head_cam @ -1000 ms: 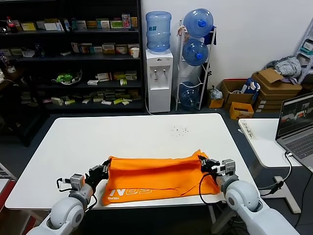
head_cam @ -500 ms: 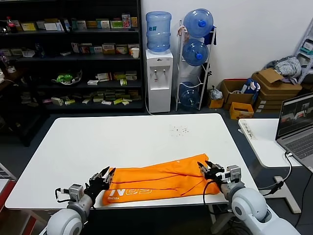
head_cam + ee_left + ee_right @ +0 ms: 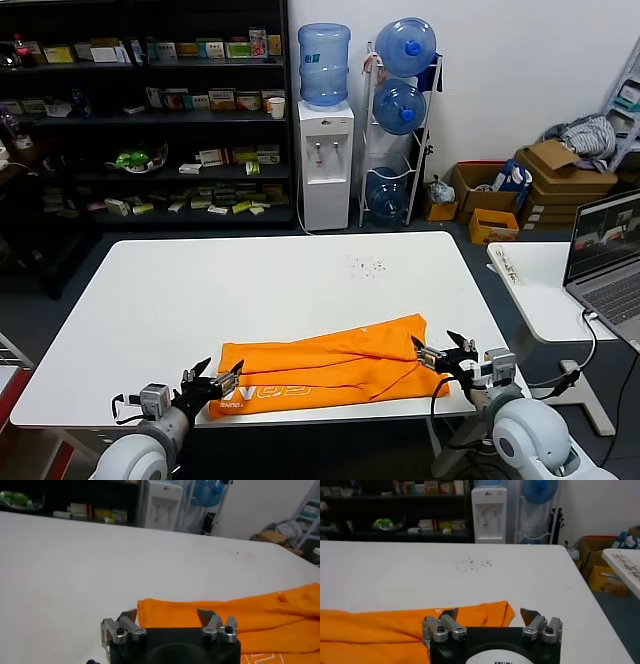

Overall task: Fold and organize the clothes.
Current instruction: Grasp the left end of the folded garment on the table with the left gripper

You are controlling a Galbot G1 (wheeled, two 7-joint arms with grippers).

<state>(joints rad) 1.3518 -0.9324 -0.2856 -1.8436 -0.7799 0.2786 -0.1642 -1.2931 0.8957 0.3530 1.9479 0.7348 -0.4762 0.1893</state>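
Note:
The orange T-shirt (image 3: 330, 365) lies folded into a long band near the front edge of the white table (image 3: 250, 290), white lettering showing at its front left. My left gripper (image 3: 213, 377) is open and empty, just off the shirt's left end. My right gripper (image 3: 443, 350) is open and empty, just off the shirt's right end. In the left wrist view the shirt (image 3: 240, 617) lies just beyond the open gripper (image 3: 167, 616). In the right wrist view the shirt (image 3: 395, 627) lies just beyond the open gripper (image 3: 490, 614).
A side table with a laptop (image 3: 605, 255) stands at the right. Shelves (image 3: 150, 110), a water dispenser (image 3: 326, 150) and cardboard boxes (image 3: 520, 190) stand beyond the table. Small dark specks (image 3: 367, 265) mark the tabletop.
Both grippers let go of the shirt's raised edge and drew back toward me. The shirt dropped and now lies flat as a folded band.

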